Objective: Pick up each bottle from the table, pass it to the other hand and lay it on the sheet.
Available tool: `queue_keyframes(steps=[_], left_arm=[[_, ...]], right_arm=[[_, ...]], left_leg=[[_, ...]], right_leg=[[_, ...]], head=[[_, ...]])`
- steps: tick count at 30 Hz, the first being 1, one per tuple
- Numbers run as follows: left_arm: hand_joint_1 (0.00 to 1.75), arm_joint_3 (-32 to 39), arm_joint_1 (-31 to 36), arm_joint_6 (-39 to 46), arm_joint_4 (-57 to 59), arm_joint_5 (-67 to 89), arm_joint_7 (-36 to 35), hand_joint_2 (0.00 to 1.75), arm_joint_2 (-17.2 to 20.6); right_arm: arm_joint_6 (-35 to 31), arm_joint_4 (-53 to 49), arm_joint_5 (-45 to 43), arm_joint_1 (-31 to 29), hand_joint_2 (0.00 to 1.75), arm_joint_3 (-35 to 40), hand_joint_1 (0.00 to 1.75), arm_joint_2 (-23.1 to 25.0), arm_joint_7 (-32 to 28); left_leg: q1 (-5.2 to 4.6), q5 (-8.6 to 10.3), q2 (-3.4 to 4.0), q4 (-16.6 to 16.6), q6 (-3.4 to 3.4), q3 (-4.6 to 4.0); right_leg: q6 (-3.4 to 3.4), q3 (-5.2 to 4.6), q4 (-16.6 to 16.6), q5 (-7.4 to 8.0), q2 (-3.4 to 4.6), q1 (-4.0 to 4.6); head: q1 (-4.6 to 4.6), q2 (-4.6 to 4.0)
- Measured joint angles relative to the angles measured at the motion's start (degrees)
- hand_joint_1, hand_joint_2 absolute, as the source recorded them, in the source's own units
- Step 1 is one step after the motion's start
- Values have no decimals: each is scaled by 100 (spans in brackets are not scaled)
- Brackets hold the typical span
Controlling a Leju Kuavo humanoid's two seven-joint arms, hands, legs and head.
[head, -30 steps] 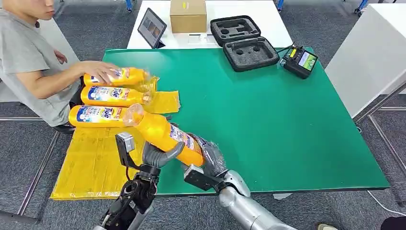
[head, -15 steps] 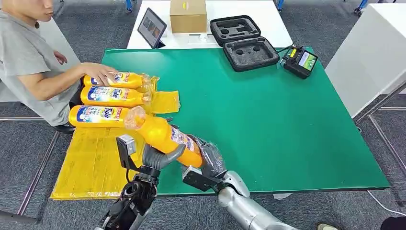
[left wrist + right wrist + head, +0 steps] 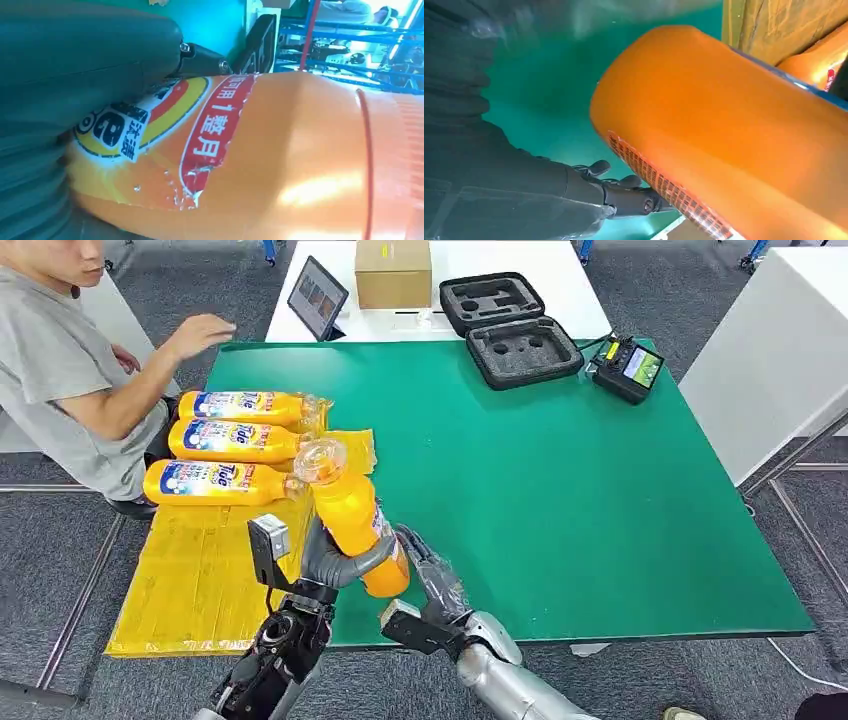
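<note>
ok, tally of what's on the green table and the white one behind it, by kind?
Orange bottles: 4, with 3 lying on the yellow sheet, at, and 1 held by the left hand at
Foam-lined black case: 1
Handheld controller: 1
Tablet: 1
Cardboard box: 1
Total: 8

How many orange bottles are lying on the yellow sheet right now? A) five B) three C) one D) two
B: three orange plastic bottles with blue labels lie side by side on the yellow sheet, while a fourth orange bottle is held up in the robot's left hand.
</note>
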State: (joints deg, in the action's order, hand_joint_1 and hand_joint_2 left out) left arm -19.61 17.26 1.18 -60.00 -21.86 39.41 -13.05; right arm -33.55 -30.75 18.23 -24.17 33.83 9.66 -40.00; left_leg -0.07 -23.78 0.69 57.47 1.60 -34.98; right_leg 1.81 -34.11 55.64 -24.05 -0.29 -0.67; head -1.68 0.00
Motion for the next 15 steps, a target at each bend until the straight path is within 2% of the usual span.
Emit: queue_keyframes(steps=[8,13,15], left_arm=[[175,-18,55,26,0,89,17,175,2],[175,-28,136,663,-162,781,39,175,50],[175,-26,172,1202,-314,1482,52,175,103]], right_arm=[[103,7,-87,6,175,-2,0,2,0],[111,5,-120,14,175,-2,0,2,0],[118,4,-153,35,175,-2,0,0,0]], left_leg=[[0,0,0,0,0,0],[0,0,0,0,0,0],[0,0,-1,0,0,0]], right_leg=[[0,1,0,0,0,0],[0,1,0,0,0,0],[0,0,1,0,0,1]], head=[[0,0],[0,0],[0,0]])
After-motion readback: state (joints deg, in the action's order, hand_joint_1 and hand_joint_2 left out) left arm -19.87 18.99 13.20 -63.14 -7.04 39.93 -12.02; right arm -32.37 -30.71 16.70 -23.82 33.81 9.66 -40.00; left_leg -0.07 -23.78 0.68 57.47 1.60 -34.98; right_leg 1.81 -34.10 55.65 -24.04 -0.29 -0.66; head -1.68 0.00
